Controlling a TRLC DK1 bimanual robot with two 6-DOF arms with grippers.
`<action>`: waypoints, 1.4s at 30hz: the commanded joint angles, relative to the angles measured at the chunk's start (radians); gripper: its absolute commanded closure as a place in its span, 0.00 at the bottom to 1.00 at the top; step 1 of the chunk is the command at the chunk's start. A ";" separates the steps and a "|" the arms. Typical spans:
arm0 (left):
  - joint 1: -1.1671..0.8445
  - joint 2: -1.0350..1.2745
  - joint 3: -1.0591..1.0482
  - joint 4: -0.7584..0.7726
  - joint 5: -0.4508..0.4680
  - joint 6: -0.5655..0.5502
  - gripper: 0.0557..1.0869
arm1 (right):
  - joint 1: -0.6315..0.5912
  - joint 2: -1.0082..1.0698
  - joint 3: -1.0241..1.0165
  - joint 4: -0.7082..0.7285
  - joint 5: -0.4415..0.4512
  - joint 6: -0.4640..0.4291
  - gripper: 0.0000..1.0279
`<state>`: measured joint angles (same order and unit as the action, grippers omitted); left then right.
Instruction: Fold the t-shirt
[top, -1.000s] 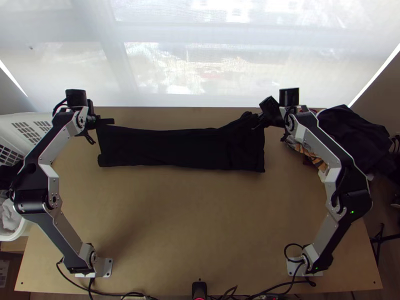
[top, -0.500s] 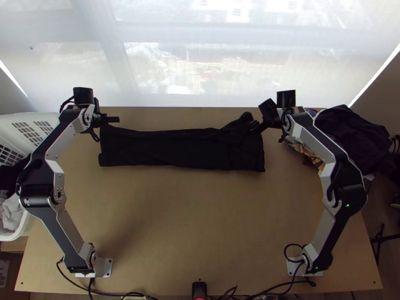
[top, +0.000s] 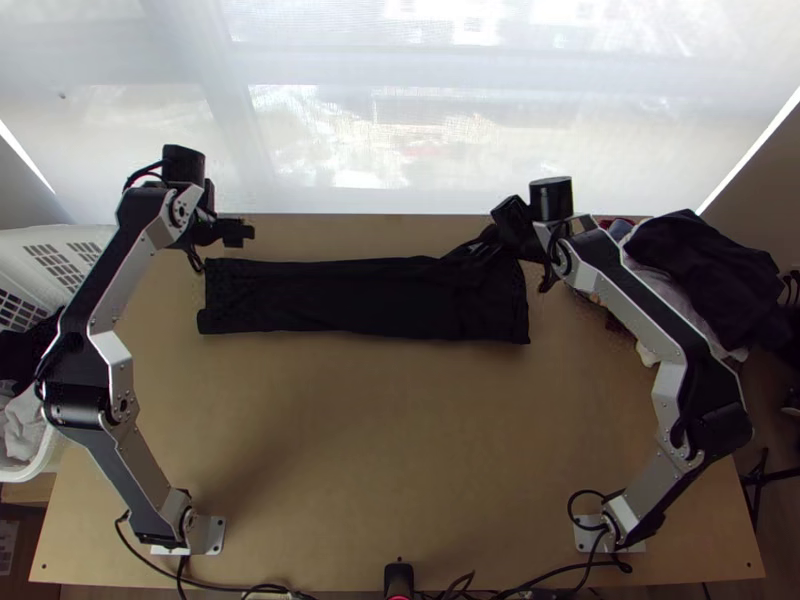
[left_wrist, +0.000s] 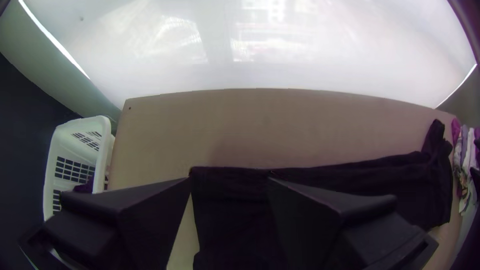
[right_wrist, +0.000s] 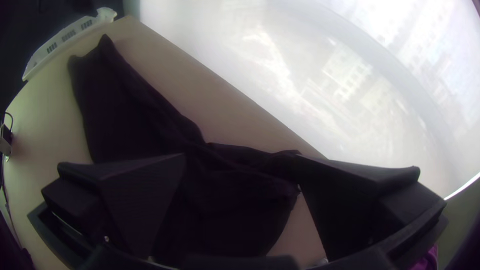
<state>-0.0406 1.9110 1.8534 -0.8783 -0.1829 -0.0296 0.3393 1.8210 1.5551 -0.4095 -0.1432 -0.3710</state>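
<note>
Top view: black fabric t-shirt, a long strip lying crosswise on the light wooden table; black left gripper near its left far corner, black right gripper apparently at the rumpled right one.

Left wrist view: fingers spread.

Right wrist view: fingers spread, cloth between.

The left end effector has its two wide black fingers spread apart, with one end of the dark t-shirt seen between them; whether they touch it is unclear. The shirt lies across the surface as a long strip, rumpled at its other end, where a corner juts out. Near that end is a pile of clothes, white and purple. Beside the surface's opposite end stands a white slotted basket holding dark cloth. A pale, bright screen rises behind.
</note>
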 joint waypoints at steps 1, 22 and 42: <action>-0.079 -0.129 -0.234 0.019 -0.127 0.048 0.24 | 0.104 -0.052 -0.026 -0.026 0.002 0.012 0.04; 0.082 -0.202 -0.539 0.295 0.108 -0.110 0.24 | 0.216 0.029 -0.049 -0.026 0.008 0.032 0.04; 0.123 0.000 -0.531 0.429 0.109 -0.069 0.24 | 0.199 0.167 -0.009 -0.023 0.021 0.020 0.04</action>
<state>0.0956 1.8584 1.3090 -0.4664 -0.0742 -0.1078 0.5476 1.9503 1.5368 -0.4347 -0.1238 -0.3443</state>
